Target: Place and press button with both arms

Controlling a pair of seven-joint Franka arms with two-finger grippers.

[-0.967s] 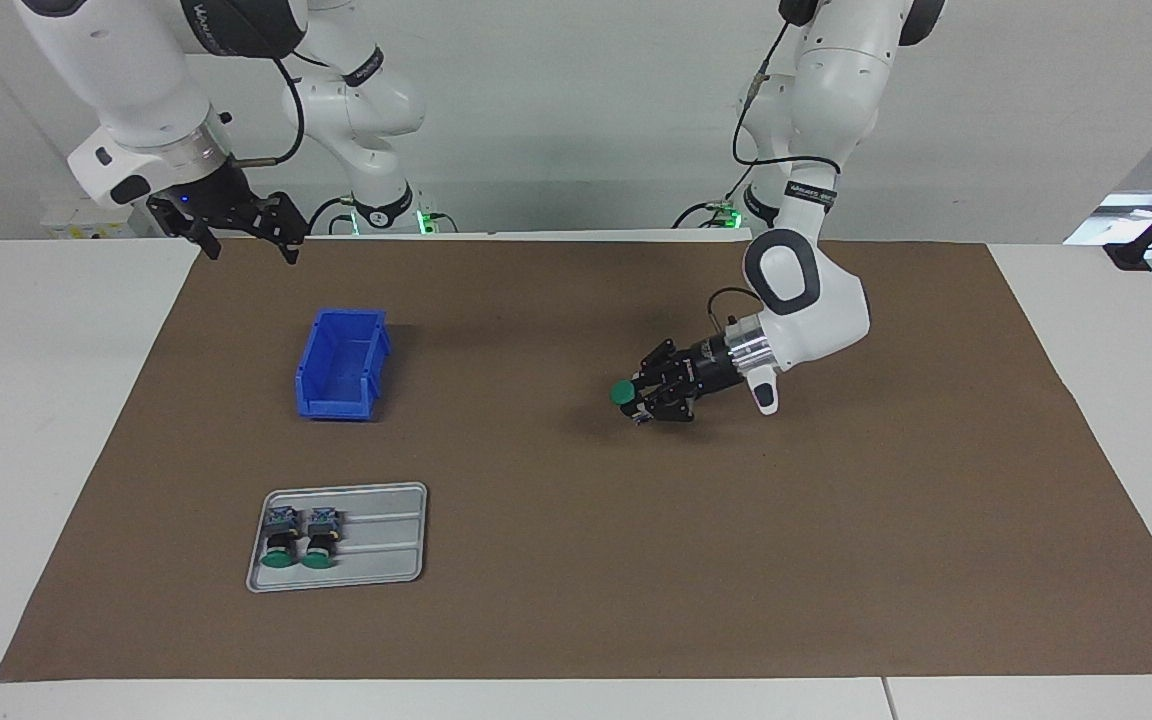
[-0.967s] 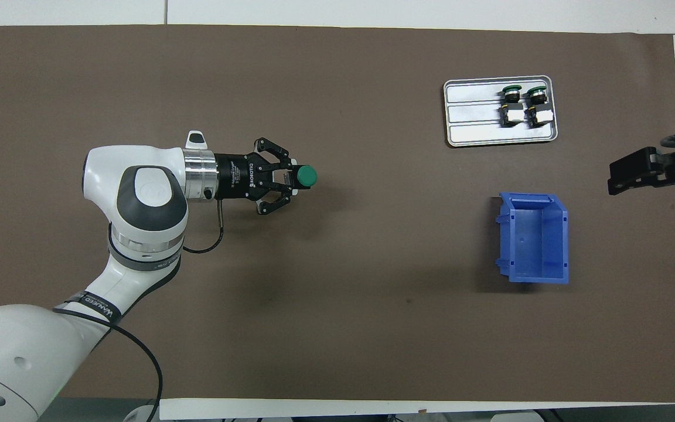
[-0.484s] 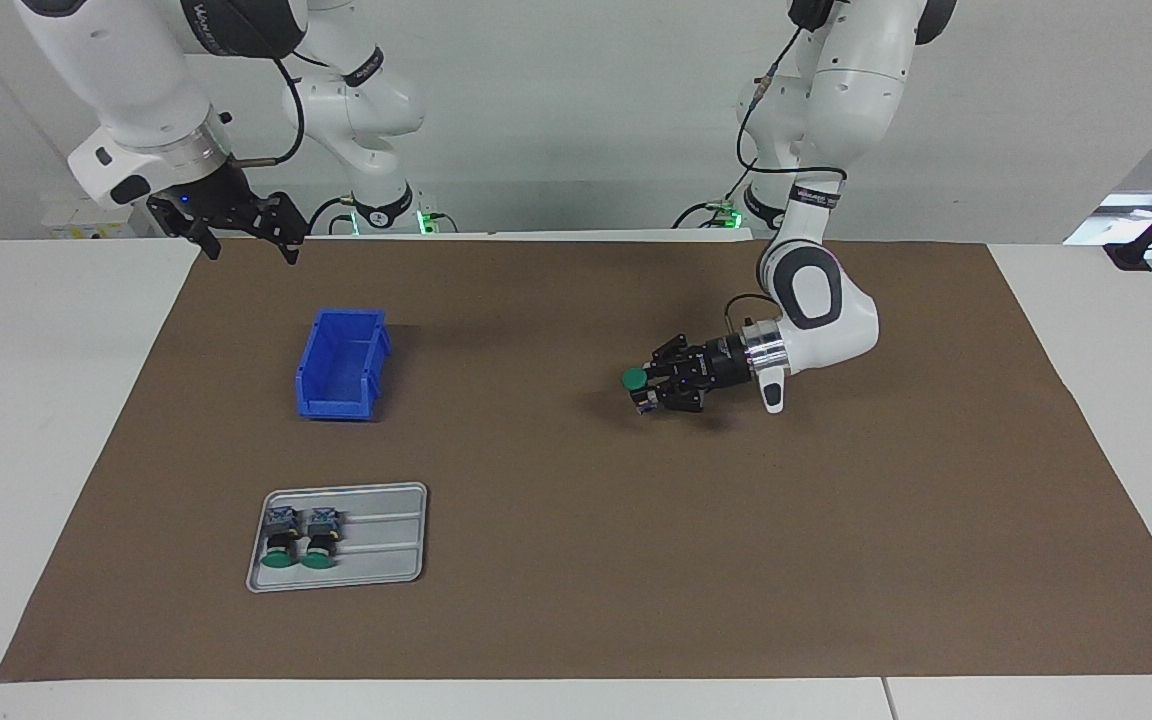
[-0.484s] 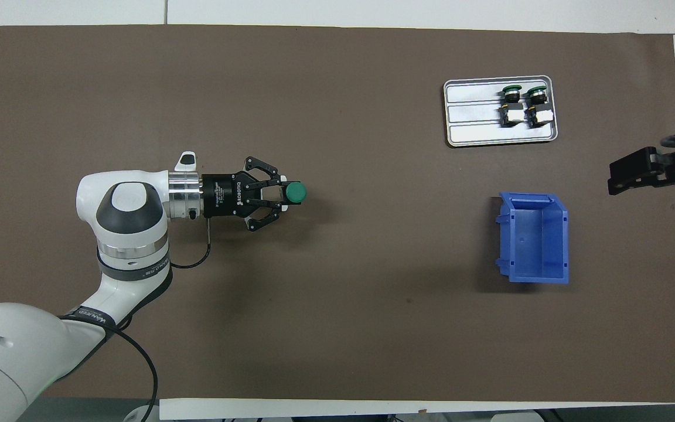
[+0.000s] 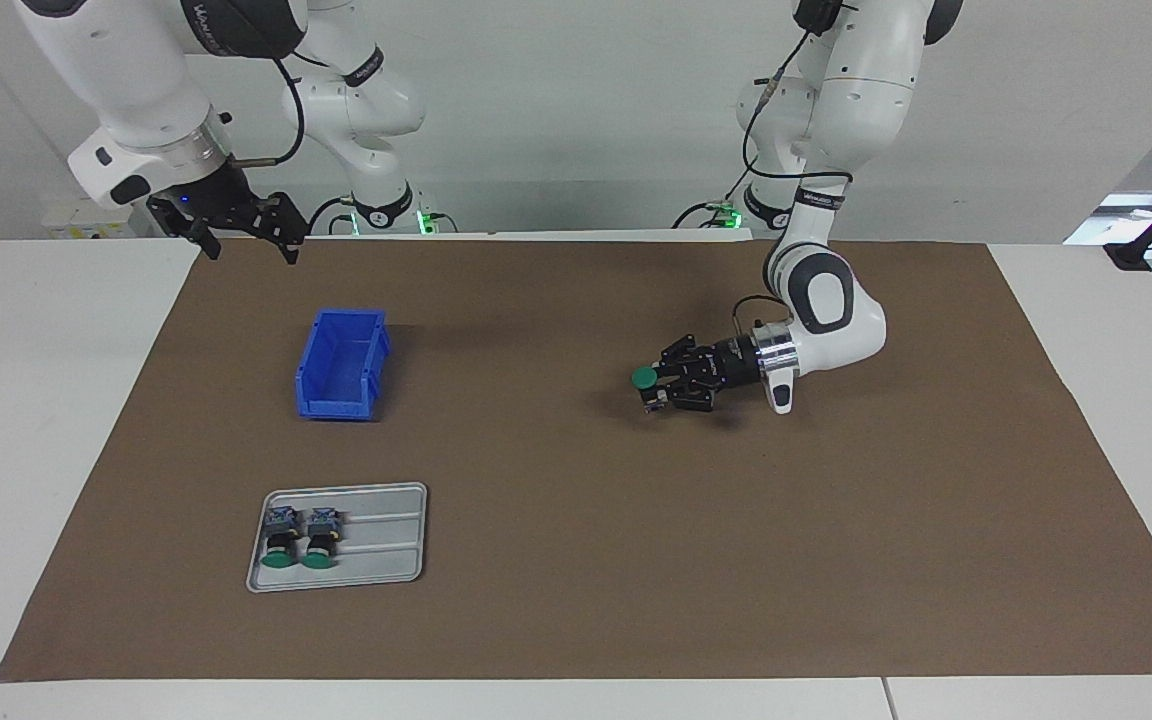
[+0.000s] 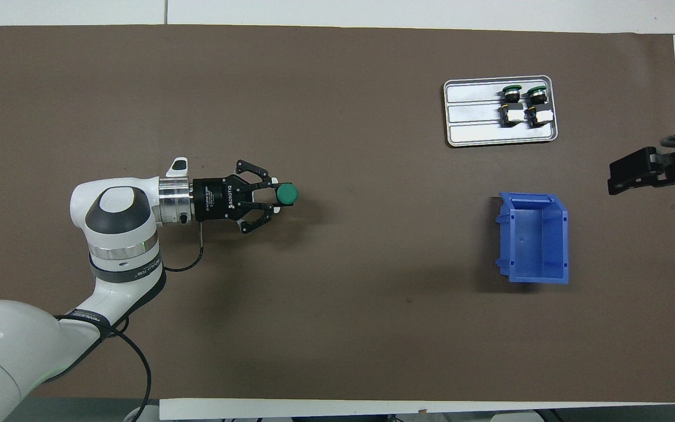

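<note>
While the left gripper (image 5: 658, 390) lies almost level over the brown mat (image 5: 576, 600) in the facing view, you can see its fingers clamped on the button (image 5: 645, 377), the green cap facing up at the tips; the button is up off the table (image 5: 26, 400), well apart from the bin, toward the left arm's end; the right gripper (image 5: 241, 235) waits above the mat's edge, on the robots' side of the bin, fingers spread with nothing between them; the grey tray (image 5: 376, 545) sits farther from the robots than the bin, with two spare buttons (image 5: 296, 535) lying side by side in it.

From overhead, you see the same grip more plainly: the left gripper (image 6: 273, 196) reaches in sideways, and the button (image 6: 286, 194) shows only its round green cap past the fingertips, so the body is hidden between them; the blue bin (image 6: 534, 275) stands empty, well apart from the held button; the tray (image 6: 472, 126) lies just farther out than the bin; only the tip of the right gripper (image 6: 630, 173) enters at the frame's edge beside the bin.

You appear to be in the carrying step, the placing not yet done; next, I judge, you need to set the button down with its cap reachable, hold the body steady, and bring the waiting right gripper across to press the cap squarely, since an off-centre push could tip it.
</note>
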